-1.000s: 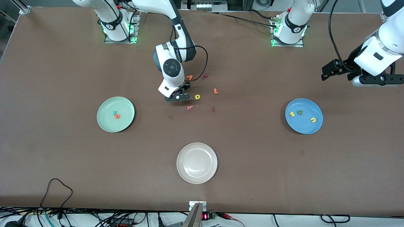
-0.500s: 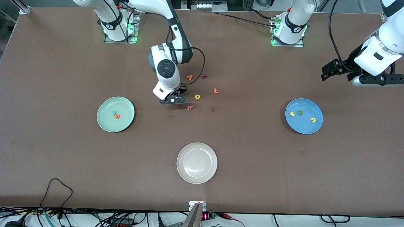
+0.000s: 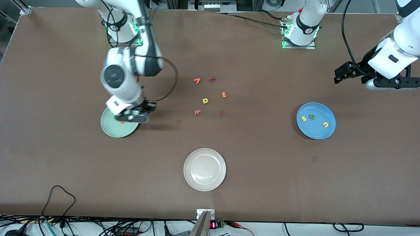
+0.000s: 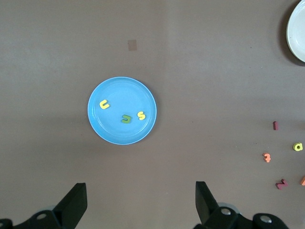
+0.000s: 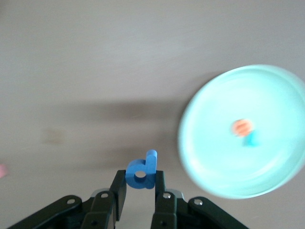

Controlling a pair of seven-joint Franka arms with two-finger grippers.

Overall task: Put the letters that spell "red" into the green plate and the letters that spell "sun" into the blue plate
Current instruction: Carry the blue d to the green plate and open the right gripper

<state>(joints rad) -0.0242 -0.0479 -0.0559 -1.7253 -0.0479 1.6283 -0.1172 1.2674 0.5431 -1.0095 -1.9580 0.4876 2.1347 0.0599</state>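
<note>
One letter left: blue "d" pinched in right gripper over green plate edge; "e", "r" already in. "sun" letters in blue plate. Left gripper parked, spread wide. Risk: release near rim, light foam bounced out

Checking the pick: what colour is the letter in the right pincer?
Blue: the "d", clearest in the right wrist view.
</note>
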